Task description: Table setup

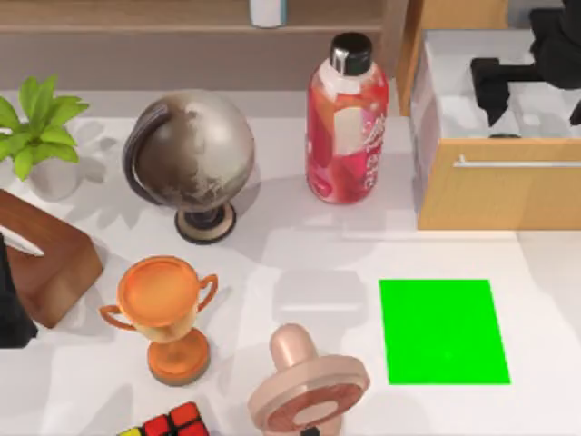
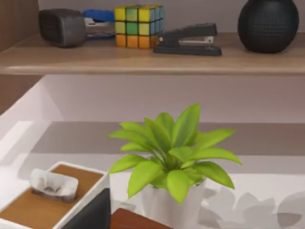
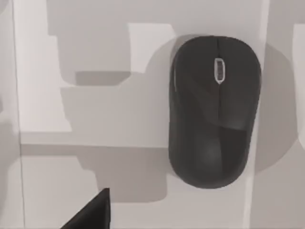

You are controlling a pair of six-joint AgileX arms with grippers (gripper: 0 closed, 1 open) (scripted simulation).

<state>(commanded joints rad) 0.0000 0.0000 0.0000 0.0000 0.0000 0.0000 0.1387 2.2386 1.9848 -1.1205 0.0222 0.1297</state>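
A black computer mouse (image 3: 214,112) lies on the pale floor of the open wooden drawer (image 1: 497,193) at the table's back right. My right gripper (image 1: 536,113) hangs open over the drawer, straight above the mouse and apart from it; one dark fingertip (image 3: 90,214) shows in the right wrist view. A bright green mat (image 1: 443,331) lies flat on the table in front of the drawer, with nothing on it. My left gripper (image 1: 11,313) stays parked at the table's left edge, facing a potted plant (image 2: 174,162).
Left of the mat stand a red bottle (image 1: 347,123), a globe (image 1: 192,159), an orange trophy (image 1: 168,313), a pink fan (image 1: 307,386), a colour cube (image 1: 172,423) and a brown box (image 1: 45,263). A back shelf (image 2: 143,59) carries a stapler and other items.
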